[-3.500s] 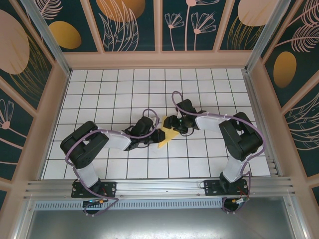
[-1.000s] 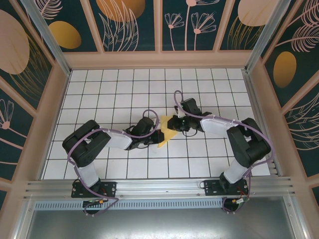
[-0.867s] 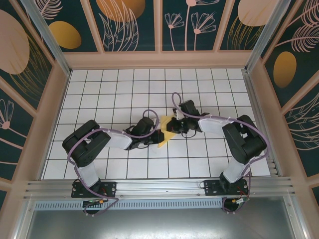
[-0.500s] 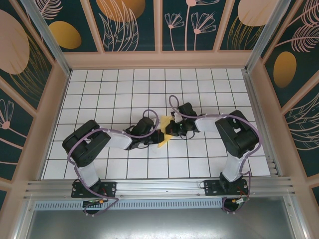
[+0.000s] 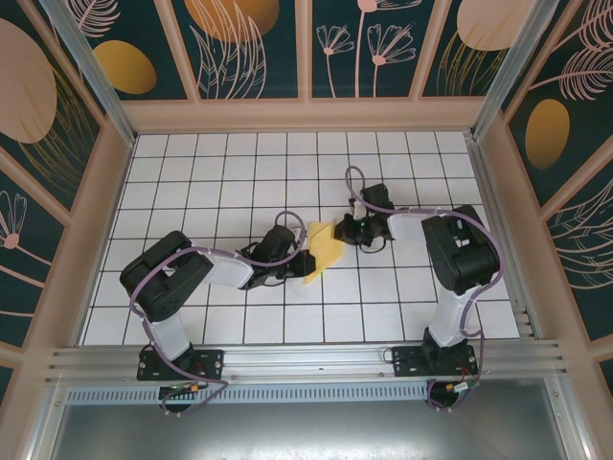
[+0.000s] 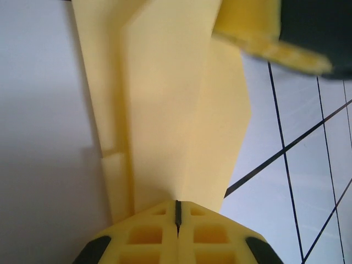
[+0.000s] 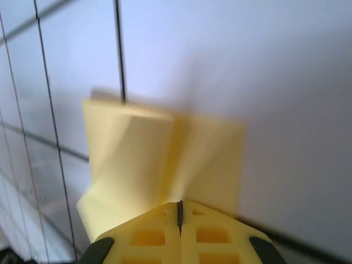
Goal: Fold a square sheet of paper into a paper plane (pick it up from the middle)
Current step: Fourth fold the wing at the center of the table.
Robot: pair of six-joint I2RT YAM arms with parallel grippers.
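At mid-table (image 5: 192, 172), between left pincer (image 5: 305, 262) and right pincer (image 5: 347, 231): one paper (image 5: 324, 251), yellow, partly folded. It has several creases and overlapping flaps, and narrows toward its near end. Not yet a plane.

Hazards, as judged:
- Slip. The sheet is thin and looks slick. If either contact is light, a pull from the other side would drag it over the tiles and throw the next crease off line.
- Tear or crumple. The pincers sit at opposite edges, so drawing them apart or twisting would strain the paper along its folds.
- Spring-back. In the left wrist view the layers appear to lie loosely, with shadow under one flap. Left unpressed, they would likely reopen.
- Collision. The two pincers work close together, and a careless sweep could knock their fingers against each other.

Left pincer: jaws fully together, only a hairline seam between the fingers. The tips meet the paper's near-left edge, with a crease running up to the seam. Whether the sheet is nipped between them or merely pressed to the table cannot be told.

Right pincer: jaws likewise closed tight. The tips touch the paper's far-right edge in the top external view. Pinch or press is again unclear.
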